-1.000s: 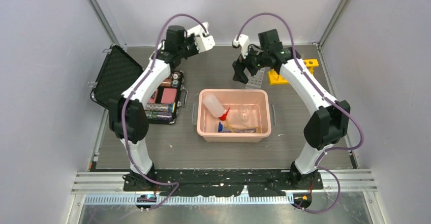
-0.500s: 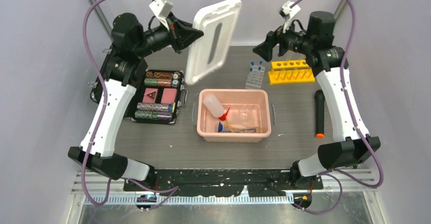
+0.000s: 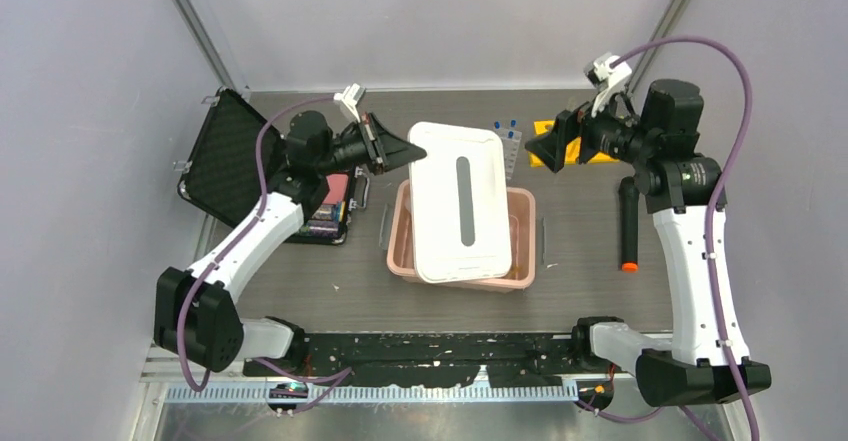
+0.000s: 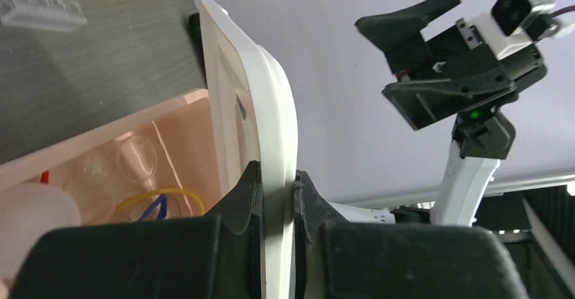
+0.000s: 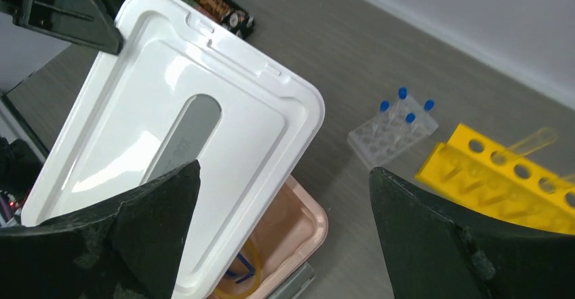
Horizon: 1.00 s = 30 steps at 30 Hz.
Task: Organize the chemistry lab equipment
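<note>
My left gripper [image 3: 408, 152] is clamped shut on the rim of the white lid [image 3: 460, 206], pinching its upper-left edge between both fingers. In the left wrist view the rim runs straight up out of the grip. The lid sits over the pink tub [image 3: 397, 233] in the middle of the overhead frame and covers nearly all of it. It is slightly skewed and not seated, with my side raised. Only the tub's left and right rims and a thin strip at the bottom peek out.

Under the raised edge I can see into the tub. There is a clear funnel [image 4: 135, 158] against the wall, a loop of yellow tubing [image 4: 163, 191] below it, and a blurred white bottle [image 4: 27, 214] at the lower left of the left wrist view. Something blue lies by the tubing, too small to name.

My right gripper [image 3: 548, 144] is spread as wide as it goes and holds nothing. It hangs in the air at the upper right of the overhead frame, pointing toward the lid, apart from it.

The clear tube tray [image 3: 508, 153] stands on the table [image 3: 580, 261] just beyond the lid's upper right corner, with a few blue-capped tubes [image 5: 407, 119] upright in it. The yellow rack [image 5: 474, 180] is just beside it to the right. A clear tube leans out of one hole.

A black stick with an orange tip [image 3: 627, 221] lies on the table at right. An open black case [image 3: 228, 156] sits at the left edge.
</note>
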Each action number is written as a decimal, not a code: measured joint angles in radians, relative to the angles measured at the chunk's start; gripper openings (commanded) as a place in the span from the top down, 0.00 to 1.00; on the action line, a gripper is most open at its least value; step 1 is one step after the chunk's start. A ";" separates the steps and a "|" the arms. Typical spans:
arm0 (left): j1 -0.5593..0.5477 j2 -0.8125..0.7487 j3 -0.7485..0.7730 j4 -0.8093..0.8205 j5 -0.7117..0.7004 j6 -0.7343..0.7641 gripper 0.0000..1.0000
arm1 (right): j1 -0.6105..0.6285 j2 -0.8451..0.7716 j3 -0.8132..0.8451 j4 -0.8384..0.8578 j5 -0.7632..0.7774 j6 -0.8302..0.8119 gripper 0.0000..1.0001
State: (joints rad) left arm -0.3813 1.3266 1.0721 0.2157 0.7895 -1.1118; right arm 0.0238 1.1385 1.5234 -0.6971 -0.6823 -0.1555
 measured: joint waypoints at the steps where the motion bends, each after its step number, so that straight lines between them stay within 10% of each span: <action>1: 0.000 0.000 -0.026 0.018 -0.003 -0.024 1.00 | 0.000 -0.012 -0.027 -0.016 0.000 -0.007 0.00; 17: 0.102 0.138 -0.217 0.290 0.074 -0.224 0.93 | 0.000 0.072 -0.194 -0.157 -0.028 -0.116 0.09; 30: 0.133 0.109 -0.293 0.248 0.098 -0.137 0.51 | 0.042 0.141 -0.242 -0.212 -0.056 -0.158 0.11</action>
State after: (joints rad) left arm -0.2481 1.4357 0.7795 0.4633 0.8871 -1.2491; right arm 0.0662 1.2793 1.2812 -0.9089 -0.7380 -0.3134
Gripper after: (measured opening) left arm 0.431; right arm 0.888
